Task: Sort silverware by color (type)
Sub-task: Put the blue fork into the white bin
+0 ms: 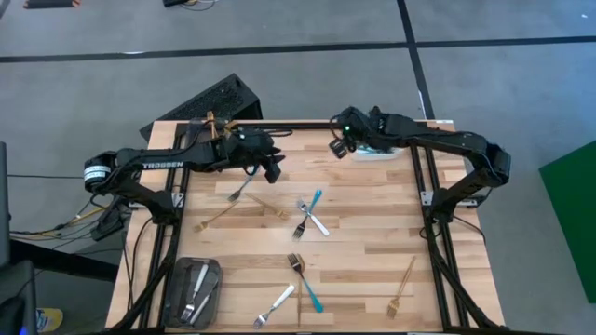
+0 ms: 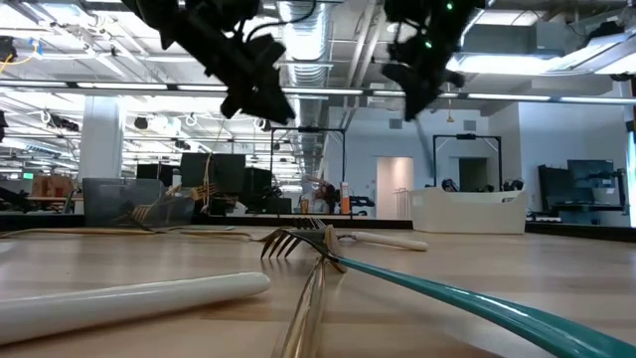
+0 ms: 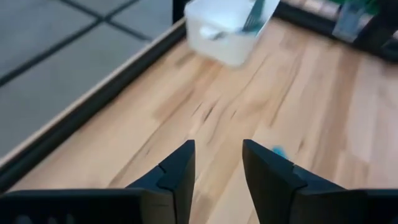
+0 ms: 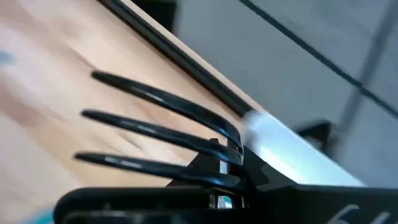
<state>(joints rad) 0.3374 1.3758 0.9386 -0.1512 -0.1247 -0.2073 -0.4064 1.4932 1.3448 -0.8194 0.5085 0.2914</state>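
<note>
High view, read as a clock face centred on the table (image 1: pixel 372 233): the left gripper (image 1: pixel 275 169) hangs at about ten o'clock, and the right gripper (image 1: pixel 339 147) near twelve, beside the white bin (image 1: pixel 384 151) at the far edge. The right wrist view shows that gripper clamped on a fork (image 4: pixel 168 140), its dark tines jutting forward past the fingers. The left wrist view shows the left gripper's fingers (image 3: pixel 177 174) parted by a narrow gap with nothing between them; the bin, holding some utensils, lies ahead of it.

Loose silverware is scattered across the table. A blue-handled fork (image 1: pixel 242 190) lies just at seven o'clock from the left gripper, close under it. A gold fork (image 1: pixel 216 218) and a second gold piece (image 1: pixel 268 207) lie at nine o'clock. At the centre a blue-handled fork (image 1: pixel 312 205) crosses silver pieces (image 1: pixel 313 223). At six o'clock another blue-handled fork (image 1: pixel 305 281) and a white-handled fork (image 1: pixel 275 305) lie near the front edge, and a gold fork (image 1: pixel 403 285) sits at four o'clock. All are well apart from the right gripper. A dark tray (image 1: pixel 212 279) at seven o'clock holds silver utensils (image 1: pixel 196 293).

The left arm bears the word "TROSSEN" (image 1: pixel 163 165) in white.
</note>
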